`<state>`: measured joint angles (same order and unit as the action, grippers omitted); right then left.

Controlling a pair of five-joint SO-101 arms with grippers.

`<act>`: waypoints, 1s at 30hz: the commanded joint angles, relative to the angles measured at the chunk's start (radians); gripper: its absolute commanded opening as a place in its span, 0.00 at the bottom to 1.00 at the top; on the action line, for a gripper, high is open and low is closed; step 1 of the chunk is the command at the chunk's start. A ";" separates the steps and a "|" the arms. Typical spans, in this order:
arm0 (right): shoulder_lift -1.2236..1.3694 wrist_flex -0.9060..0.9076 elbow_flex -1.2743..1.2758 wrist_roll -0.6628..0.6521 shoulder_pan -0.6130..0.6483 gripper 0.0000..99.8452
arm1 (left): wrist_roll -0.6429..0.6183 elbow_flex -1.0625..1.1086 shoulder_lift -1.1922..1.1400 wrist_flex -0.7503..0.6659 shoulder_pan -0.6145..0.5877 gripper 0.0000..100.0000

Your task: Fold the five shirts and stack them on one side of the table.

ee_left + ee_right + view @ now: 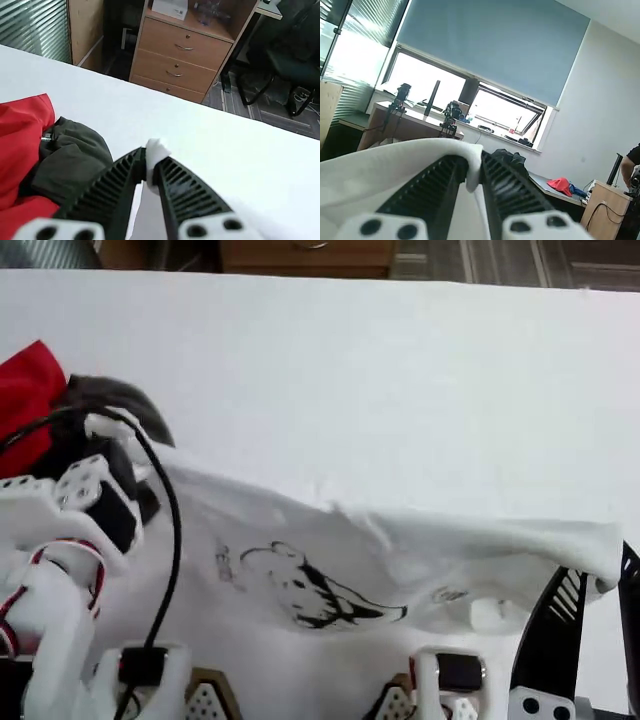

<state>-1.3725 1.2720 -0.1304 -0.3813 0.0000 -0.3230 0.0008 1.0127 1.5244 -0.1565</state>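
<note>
White shirt (300,550) pinched by both end effectors (152,155) (474,169)

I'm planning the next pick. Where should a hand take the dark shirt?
The dark shirt lies crumpled against the red shirt; likely pinch its raised fold on the side away from it, coming in over the table.

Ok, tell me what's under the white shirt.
The white shirt, pinched by the left gripper and right gripper, hangs over the white table, which shows beyond it. Anything beneath the cloth is covered.
</note>
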 commanded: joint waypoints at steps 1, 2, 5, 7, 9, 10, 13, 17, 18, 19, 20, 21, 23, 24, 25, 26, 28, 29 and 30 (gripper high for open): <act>0.041 -0.004 0.000 0.003 -0.005 0.02 | -0.008 0.005 0.040 -0.037 -0.011 0.03; 0.039 -0.004 -0.006 0.003 -0.005 0.02 | -0.005 0.005 0.052 -0.032 -0.011 0.03; 0.039 0.010 -0.054 0.003 -0.005 0.02 | -0.003 0.012 0.097 -0.009 -0.011 0.03; 0.041 0.035 -0.089 0.003 -0.005 0.02 | -0.003 0.010 0.127 0.012 -0.011 0.03; 0.044 0.071 -0.121 0.005 -0.004 0.02 | -0.003 0.005 0.153 0.031 -0.011 0.03; 0.045 0.087 -0.132 0.005 -0.004 0.02 | -0.003 0.005 0.166 0.038 -0.011 0.03; 0.042 0.108 -0.149 0.002 -0.004 0.02 | -0.003 0.010 0.189 0.054 -0.011 0.03; 0.050 0.096 -0.140 0.000 -0.004 0.02 | -0.003 0.028 0.176 0.046 -0.011 0.03; 0.058 0.087 -0.126 0.000 -0.004 0.02 | -0.003 0.042 0.167 0.035 -0.011 0.03; 0.068 0.070 -0.109 0.000 -0.004 0.02 | -0.003 0.064 0.155 0.018 -0.011 0.03; 0.082 0.054 -0.091 0.000 -0.004 0.02 | -0.003 0.087 0.141 -0.006 -0.011 0.03; 0.101 0.036 -0.068 0.002 -0.004 0.02 | -0.003 0.108 0.127 -0.035 -0.011 0.03; 0.143 -0.012 -0.002 0.003 -0.001 0.02 | -0.003 0.159 0.089 -0.109 -0.011 0.03; 0.166 -0.036 0.032 0.003 0.001 0.02 | -0.003 0.183 0.068 -0.150 -0.011 0.03; 0.191 -0.064 0.069 0.005 0.001 0.02 | -0.003 0.206 0.041 -0.192 -0.011 0.03; 0.216 -0.096 0.109 0.005 0.001 0.02 | -0.003 0.228 0.014 -0.233 -0.011 0.03; 0.269 -0.163 0.186 0.003 0.001 0.02 | -0.003 0.260 -0.048 -0.310 -0.011 0.03; 0.298 -0.200 0.226 0.003 0.001 0.02 | -0.003 0.269 -0.083 -0.344 -0.011 0.03; 0.329 -0.239 0.265 0.002 0.001 0.02 | -0.003 0.272 -0.123 -0.376 -0.009 0.03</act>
<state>-1.1393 1.1400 0.0506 -0.3828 0.0000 -0.3230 0.2647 0.9759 1.2559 -0.1565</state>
